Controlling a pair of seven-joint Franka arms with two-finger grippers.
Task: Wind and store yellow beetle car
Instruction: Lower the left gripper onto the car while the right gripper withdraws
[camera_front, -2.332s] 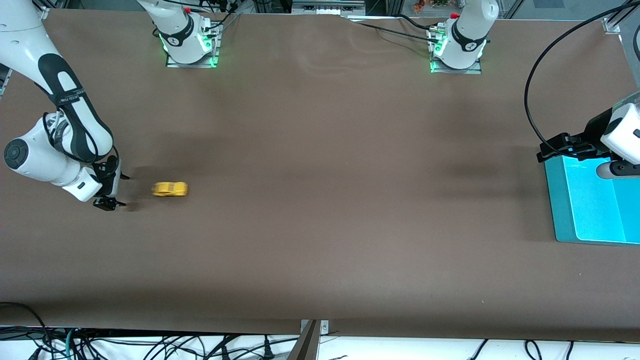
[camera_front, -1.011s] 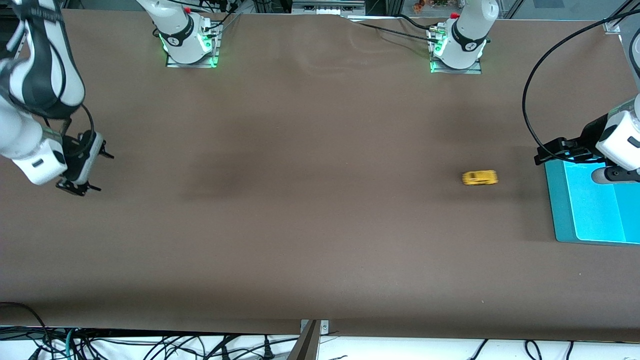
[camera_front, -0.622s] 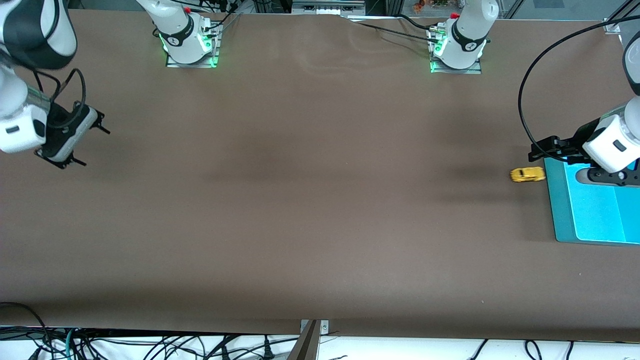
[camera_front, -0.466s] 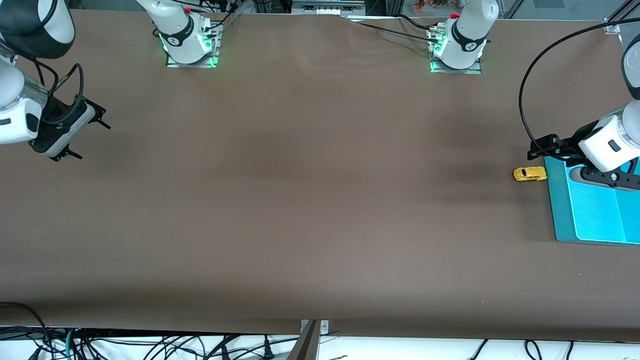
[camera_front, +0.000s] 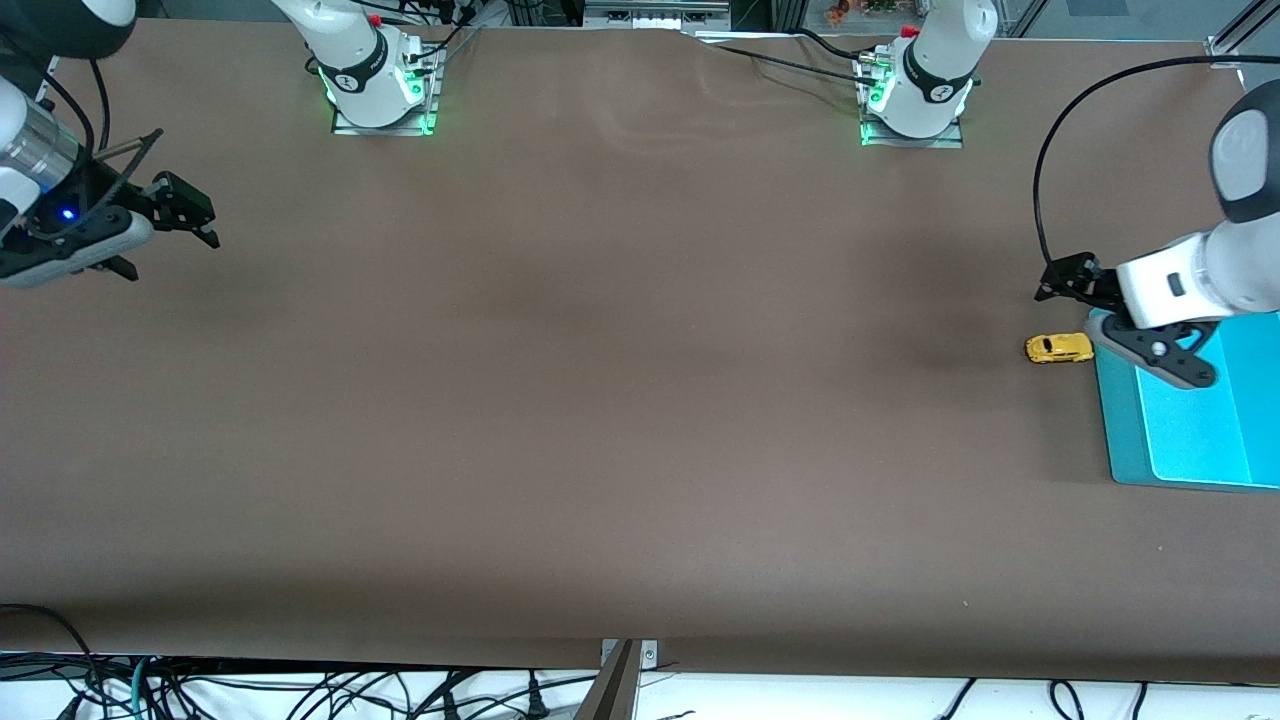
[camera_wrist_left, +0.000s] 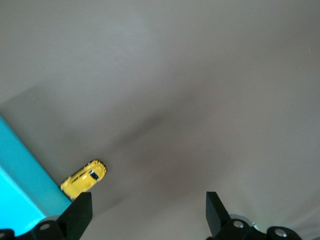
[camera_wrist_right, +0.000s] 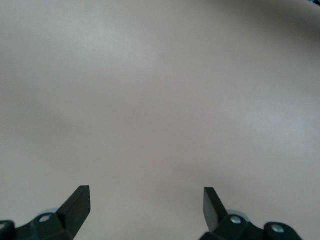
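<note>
Yellow beetle car (camera_front: 1059, 348) now beside teal tray (camera_front: 1118, 420), right gripper (camera_front: 175, 225) withdrawn

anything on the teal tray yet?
No toy on the tray: its visible surface is bare. The car sits on the table against its edge. The open left claw and wrist hang over one corner, hiding it. The right claw waits open.

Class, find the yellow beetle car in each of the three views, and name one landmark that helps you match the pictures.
Front view: the yellow beetle car sits on the table against the teal tray's edge, at the left arm's end.
Left wrist view: it lies beside the tray's edge, just ahead of one finger of the open left end effector.
Right wrist view: not in it.
Shared landmark: the teal tray.
</note>
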